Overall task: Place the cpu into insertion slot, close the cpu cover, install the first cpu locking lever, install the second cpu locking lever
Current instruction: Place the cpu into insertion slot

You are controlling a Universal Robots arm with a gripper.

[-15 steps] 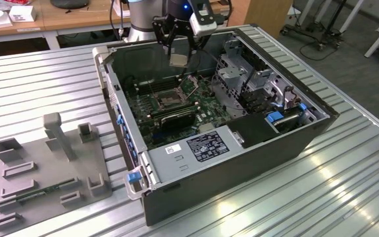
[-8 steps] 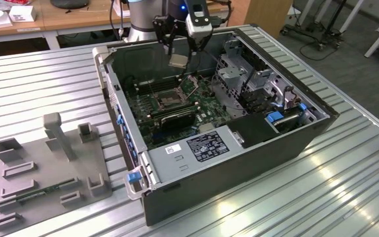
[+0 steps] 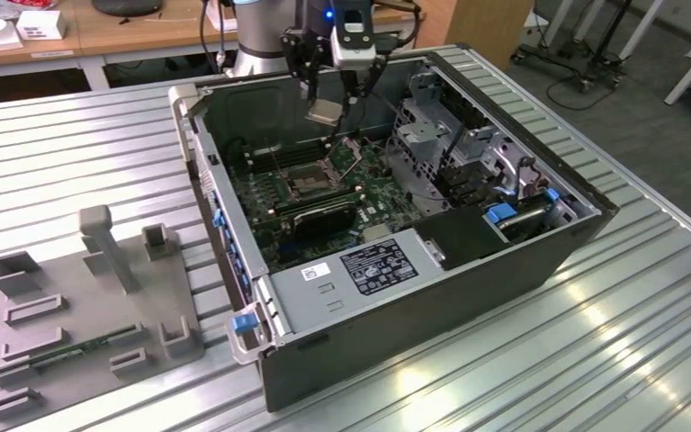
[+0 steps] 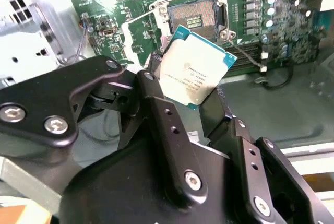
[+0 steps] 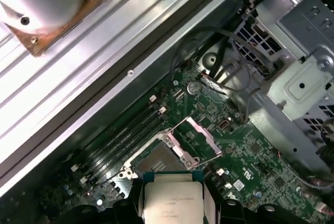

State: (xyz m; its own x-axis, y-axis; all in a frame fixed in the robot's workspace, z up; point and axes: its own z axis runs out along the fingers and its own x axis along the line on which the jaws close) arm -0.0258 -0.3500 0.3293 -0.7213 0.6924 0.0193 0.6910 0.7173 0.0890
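The black two-fingered gripper (image 4: 183, 93) pinches the flat silvery-tan square cpu (image 4: 194, 66) by its edges, suspended above the metal-rimmed, dark-centred insertion slot (image 4: 193, 18), whose thin silvery cpu cover (image 5: 201, 138) stands hinged open, seemingly leaving the socket clear.

Your gripper (image 4: 187, 92) is gripping the cpu (image 4: 195, 65) between its black fingers (image 4: 163, 117). The fingers are closing on the chip's near edge, and its silvery face is turning toward you at a tilt. The chip is not sitting in the insertion slot (image 4: 194, 16). That slot is lying open just beyond it, with its contact field showing inside the metal rim. The cpu cover (image 4: 136, 35) is standing raised at one side of the slot. The green motherboard (image 4: 292, 20) is spreading around the socket, and a perforated metal cage (image 4: 26, 10) is showing beyond the gripper's linkage.
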